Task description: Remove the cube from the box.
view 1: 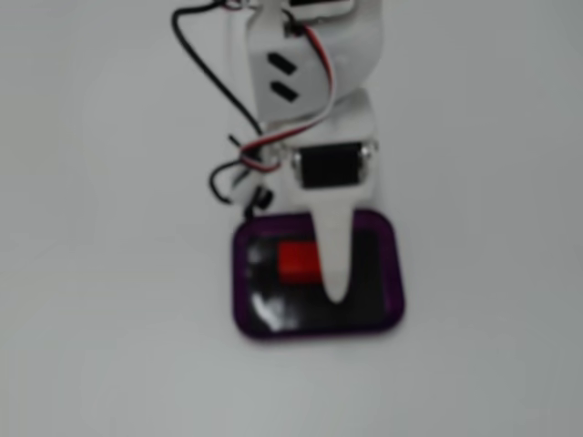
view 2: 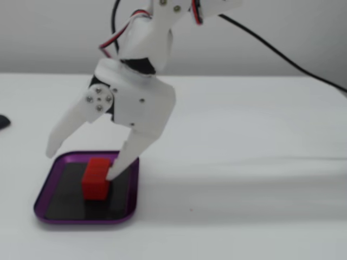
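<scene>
The red cube (view 1: 296, 261) (view 2: 96, 177) lies on the black floor of the purple-rimmed box (view 1: 242, 278) (view 2: 81, 220). Both fixed views are blurred. My white gripper (view 1: 333, 269) (view 2: 81, 163) hangs open over the box, its jaws spread wide. In the side-on fixed view the lower fingertip (view 2: 114, 172) reaches down to the cube's right side, at or very near it. The other fingertip (view 2: 52, 152) hovers above the box's left rim. From above, one finger (view 1: 334, 259) covers the cube's right end and the other finger is hidden beneath it.
The box rests on a plain white table (view 2: 244, 189). Black and red-white cables (view 1: 239, 168) dangle from the arm just behind the box. A small dark object (view 2: 3, 122) sits at the left edge of the side-on fixed view.
</scene>
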Controlling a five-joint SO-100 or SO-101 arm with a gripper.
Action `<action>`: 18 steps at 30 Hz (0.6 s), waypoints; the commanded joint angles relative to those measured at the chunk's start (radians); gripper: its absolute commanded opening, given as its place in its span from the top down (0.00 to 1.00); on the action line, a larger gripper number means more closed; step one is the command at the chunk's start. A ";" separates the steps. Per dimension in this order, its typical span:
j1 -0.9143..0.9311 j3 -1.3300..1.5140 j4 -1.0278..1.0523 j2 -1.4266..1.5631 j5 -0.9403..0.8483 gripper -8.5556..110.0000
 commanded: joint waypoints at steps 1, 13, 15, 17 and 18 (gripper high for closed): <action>0.029 0.015 -0.049 0.008 0.002 0.70; 0.052 0.074 -0.084 0.008 -0.009 0.71; 0.052 0.074 -0.084 0.008 -0.009 0.71; 0.051 0.074 -0.084 0.008 -0.011 0.71; 0.051 0.074 -0.084 0.008 -0.011 0.71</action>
